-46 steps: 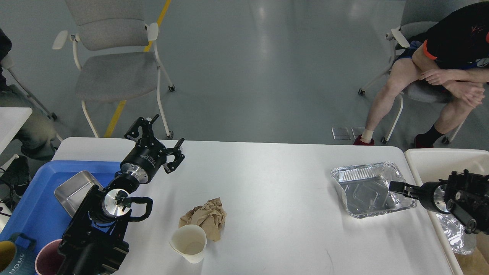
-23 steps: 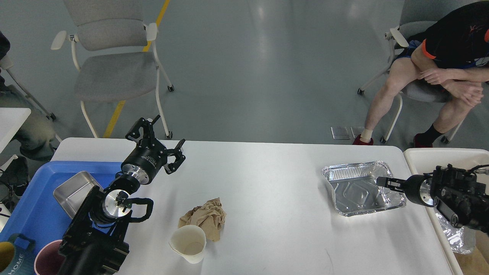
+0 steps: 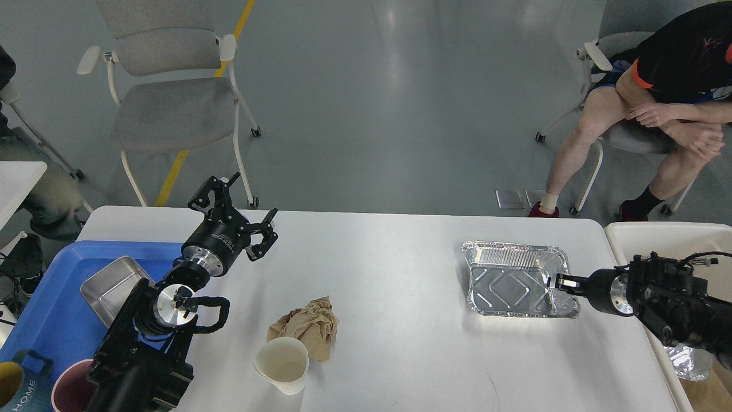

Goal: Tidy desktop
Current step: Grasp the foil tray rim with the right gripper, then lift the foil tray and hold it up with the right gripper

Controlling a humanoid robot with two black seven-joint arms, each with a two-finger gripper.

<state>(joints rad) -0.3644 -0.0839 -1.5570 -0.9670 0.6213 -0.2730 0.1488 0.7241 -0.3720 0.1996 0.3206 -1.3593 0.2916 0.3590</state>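
Note:
The white desktop [image 3: 400,269] fills the lower view. A silver foil tray [image 3: 509,280] rests on it at the right. My right gripper [image 3: 557,281] comes in from the right and is shut on the tray's right rim. My left gripper [image 3: 246,201] is open and empty, held above the desktop's far left part. A crumpled brown paper [image 3: 306,325] and an upright white paper cup [image 3: 283,363] are near the front, between the two arms.
A blue tray [image 3: 51,309] at the left holds a steel tin [image 3: 111,286], a pink cup [image 3: 68,392] and a "HOME" mug [image 3: 17,383]. A beige bin [image 3: 657,234] stands at the right edge. A chair [image 3: 166,109] and a seated person [image 3: 657,109] are beyond the table.
My right gripper has moved left and slightly away from me, carrying the foil tray with it toward the middle. The left arm has barely moved.

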